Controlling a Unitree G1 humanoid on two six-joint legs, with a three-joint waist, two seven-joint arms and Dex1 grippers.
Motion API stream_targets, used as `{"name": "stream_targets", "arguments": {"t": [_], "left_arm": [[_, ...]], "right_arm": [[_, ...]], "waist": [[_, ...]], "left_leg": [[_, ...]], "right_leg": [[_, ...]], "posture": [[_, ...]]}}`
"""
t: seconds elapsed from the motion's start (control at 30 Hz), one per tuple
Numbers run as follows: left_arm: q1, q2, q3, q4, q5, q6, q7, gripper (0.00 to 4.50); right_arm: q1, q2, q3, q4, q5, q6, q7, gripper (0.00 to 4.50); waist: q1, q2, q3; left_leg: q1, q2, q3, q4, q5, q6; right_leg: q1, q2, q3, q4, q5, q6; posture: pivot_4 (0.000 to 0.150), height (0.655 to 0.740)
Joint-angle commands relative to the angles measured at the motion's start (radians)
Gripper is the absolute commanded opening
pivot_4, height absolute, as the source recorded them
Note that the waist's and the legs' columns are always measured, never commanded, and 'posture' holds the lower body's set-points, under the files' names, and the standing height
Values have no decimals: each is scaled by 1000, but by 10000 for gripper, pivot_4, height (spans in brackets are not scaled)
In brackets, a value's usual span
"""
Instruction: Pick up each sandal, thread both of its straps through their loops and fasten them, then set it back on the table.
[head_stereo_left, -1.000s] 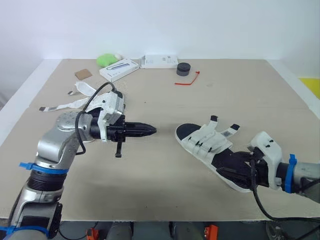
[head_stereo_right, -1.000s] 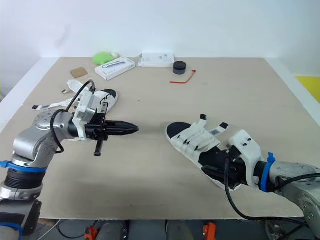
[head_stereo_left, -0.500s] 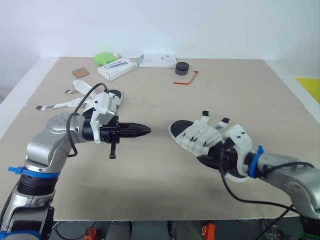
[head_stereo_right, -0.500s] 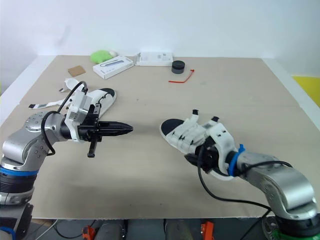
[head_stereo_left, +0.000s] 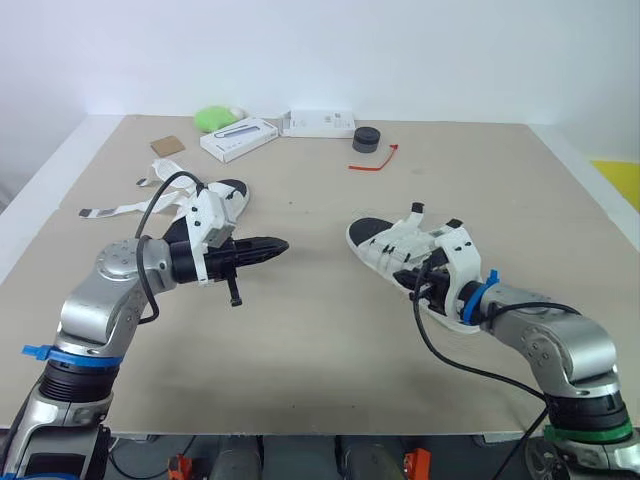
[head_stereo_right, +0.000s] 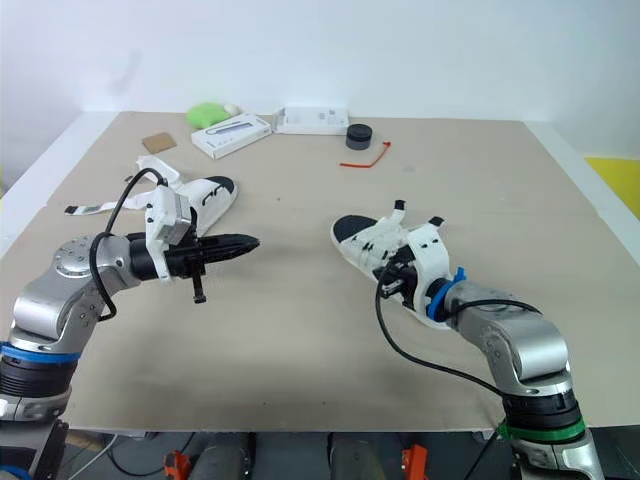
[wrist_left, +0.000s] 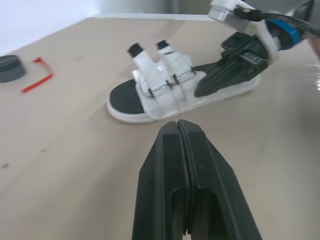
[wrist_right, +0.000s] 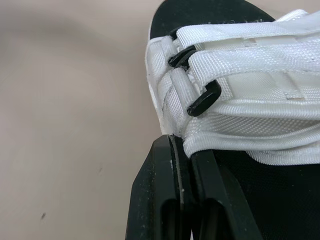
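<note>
The beige table (head_stereo_left: 330, 380) carries two white sandals with black footbeds. One sandal (head_stereo_left: 392, 247) lies flat on the robot's right, its two straps run through their black loops, their tips sticking up. The other sandal (head_stereo_left: 222, 193) lies well apart on the left, its loose straps (head_stereo_left: 130, 210) trailing over the table. The right gripper (wrist_right: 180, 145) holds the first sandal's edge beside the loops, fingers closed on it. The left gripper (wrist_left: 178, 125) hovers between the sandals, fingers pressed together and empty, pointing at the strapped one. Along the far edge sit two white boxes (head_stereo_left: 238, 138), a green lump (head_stereo_left: 212, 118), a black puck (head_stereo_left: 367, 138) and a red tie (head_stereo_left: 375, 160).
</note>
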Motion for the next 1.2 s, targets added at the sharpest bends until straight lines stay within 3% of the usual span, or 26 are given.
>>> {"name": "stream_targets", "arguments": {"t": [0.03,0.3,0.43,0.47,0.57,0.63,0.67,0.87,1.07,1.2], "left_arm": [[12,-17,49,-14,17,-30,71,0],[12,-68,29,-15,48,-45,151,0],[-6,-80,19,-21,69,-38,185,0],[-7,-81,21,-24,67,-35,188,0],[-6,-83,24,-25,76,-30,210,0],[-5,-84,24,-26,79,-30,223,0],[0,-91,32,-30,82,-30,245,0],[9,-107,57,-41,71,-22,296,0],[-4,-115,69,-26,79,4,344,0],[-13,-116,88,3,123,64,448,0]], "right_arm": [[-115,-38,-152,218,-100,-76,-128,190],[-392,-38,-155,711,-266,-305,-255,190],[-496,11,-148,940,-305,-417,-265,190],[-512,15,-151,978,-308,-440,-253,7366],[-548,14,-154,1062,-307,-484,-212,18852],[-562,7,-145,1095,-318,-507,-193,29943],[-564,-8,-153,1083,-298,-498,-142,34509],[-471,-141,-119,904,-230,-319,179,34509],[-245,-300,-100,571,-191,-239,401,34509],[-100,-305,-193,229,-12,-213,534,34509]], "waist": [[3,0,1],[-11,3,2],[-30,3,2],[-31,3,2],[-31,3,2],[-31,3,2],[-31,3,2],[-28,4,2],[-26,4,2],[-31,4,2]], "left_leg": [[0,0,0,0,0,0],[-2,-2,2,-7,1,-1],[0,-1,2,-14,1,0],[0,-1,2,-14,1,0],[0,-2,1,-14,1,0],[0,-2,1,-13,2,-1],[0,-2,1,-13,2,-1],[0,-2,1,-13,2,-1],[0,-3,1,-13,2,-2],[2,-2,0,-13,2,-2]], "right_leg": [[0,0,0,0,0,0],[-5,-1,2,0,1,5],[-4,0,2,0,2,-2],[-4,0,3,0,2,-2],[-3,0,3,0,2,-2],[-3,0,3,0,2,-1],[-3,0,3,0,2,-1],[-3,0,3,0,2,0],[-2,0,3,0,-2,4],[-2,0,3,1,-2,6]], "posture": [[1500,7400],[1500,7400],[1500,7400],[1500,7400],[1500,7400],[1500,7400],[1500,7400],[1500,7400],[1500,7400],[1500,7400]]}}
